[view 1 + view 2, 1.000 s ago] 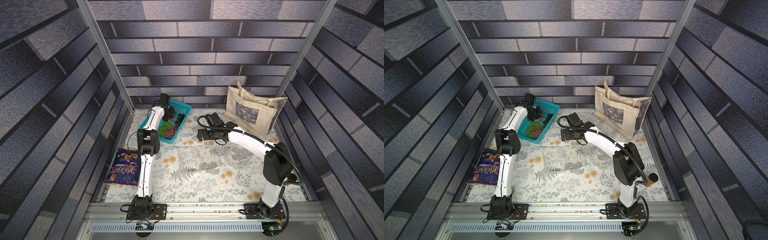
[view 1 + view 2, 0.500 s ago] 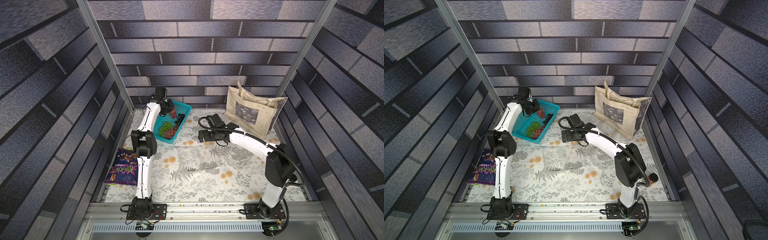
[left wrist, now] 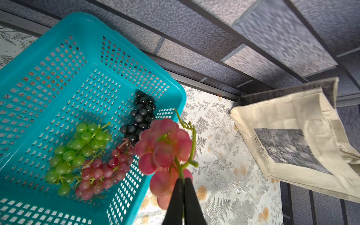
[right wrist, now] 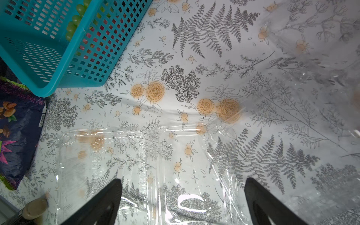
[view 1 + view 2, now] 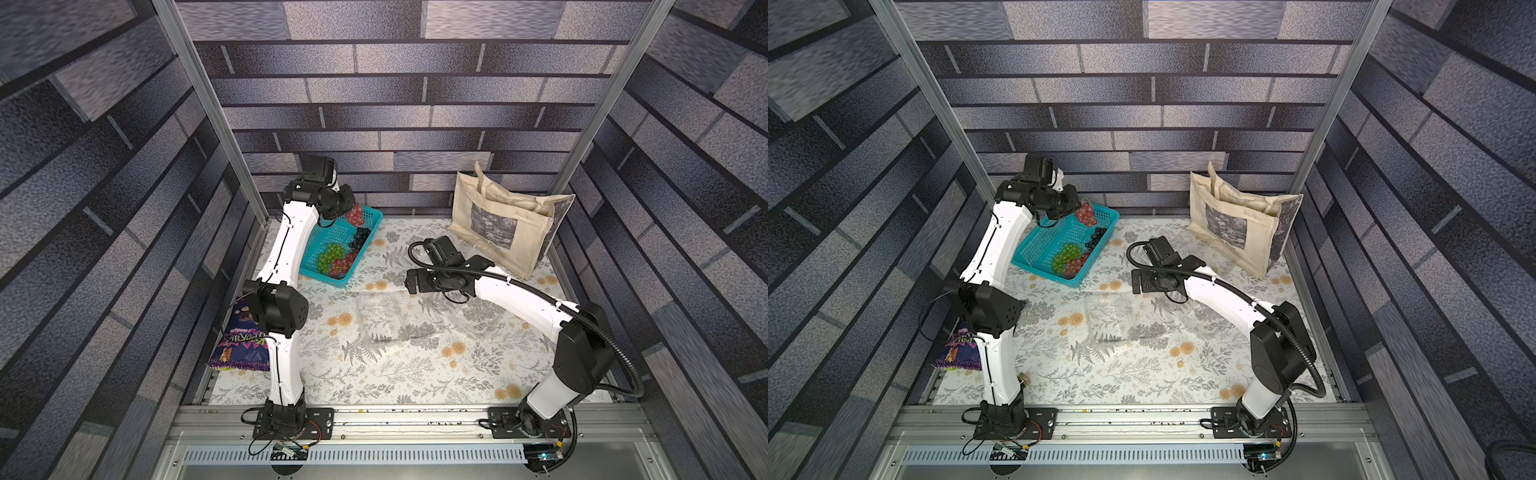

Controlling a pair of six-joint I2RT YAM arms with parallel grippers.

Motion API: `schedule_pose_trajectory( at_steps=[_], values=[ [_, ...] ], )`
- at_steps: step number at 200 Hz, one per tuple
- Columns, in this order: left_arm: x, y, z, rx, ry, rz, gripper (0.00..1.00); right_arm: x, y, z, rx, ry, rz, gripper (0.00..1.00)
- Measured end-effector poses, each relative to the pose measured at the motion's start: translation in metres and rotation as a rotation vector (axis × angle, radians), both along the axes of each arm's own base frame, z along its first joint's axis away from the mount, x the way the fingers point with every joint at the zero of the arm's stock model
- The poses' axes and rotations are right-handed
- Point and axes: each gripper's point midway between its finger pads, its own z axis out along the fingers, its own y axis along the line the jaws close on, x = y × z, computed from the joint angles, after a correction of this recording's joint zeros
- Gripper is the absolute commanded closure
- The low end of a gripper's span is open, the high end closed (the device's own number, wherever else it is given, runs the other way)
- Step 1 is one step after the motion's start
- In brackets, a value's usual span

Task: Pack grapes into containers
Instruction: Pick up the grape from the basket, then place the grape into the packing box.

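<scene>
The step in hand looks like the carry. The left fingers (image 3: pixel 176 196) are pressed together on the thin green stem of a red bunch (image 3: pixel 165 152), which hangs free above the far end of the basket (image 3: pixel 58 58), touching nothing else. Three bunches lie together on the basket floor: green (image 3: pixel 78 148), black (image 3: pixel 142 116) and a second red (image 3: pixel 101 175).

The likely target is the open container (image 5: pixel 380 320), lying empty on the desk (image 5: pixel 374 374) near the middle, its two halves spread flat side by side. It is well apart from the hanging bunch. The right fingers (image 4: pixel 109 194) are spread wide and hold nothing, hovering just over that container. A second container (image 5: pixel 473 322) sits beside it under the right forearm, and there seems to be a third by the tote (image 5: pixel 1219 251) (clear plastic on a patterned cloth, so hard to make out).

The next move calls for swinging the bunch across to the open container. Held only by its stem, the bunch will probably sway, so a smooth, unhurried path suits it. It should be lowered until the grapes rest in one half before the fingers part. I cannot tell which half is the base and which the lid. The right arm could either steady the light box or draw back to make room.
</scene>
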Motion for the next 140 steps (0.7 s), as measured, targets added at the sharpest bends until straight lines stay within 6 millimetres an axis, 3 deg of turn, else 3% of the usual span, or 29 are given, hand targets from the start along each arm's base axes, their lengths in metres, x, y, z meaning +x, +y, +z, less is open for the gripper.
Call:
schedule_pose_trajectory(
  at_steps=[29, 61, 140],
  values=[
    [-0.044, -0.027, 0.001, 0.002, 0.020, -0.067, 1.00, -0.013, -0.006, -0.002, 0.002, 0.010, -0.001, 0.00],
    [-0.093, -0.050, -0.015, 0.000, 0.070, -0.129, 1.00, -0.027, -0.016, 0.001, 0.017, 0.005, -0.006, 0.00],
    [-0.189, -0.067, -0.041, -0.005, 0.125, -0.192, 1.00, -0.046, -0.031, 0.007, 0.036, -0.008, -0.020, 0.00]
  ],
)
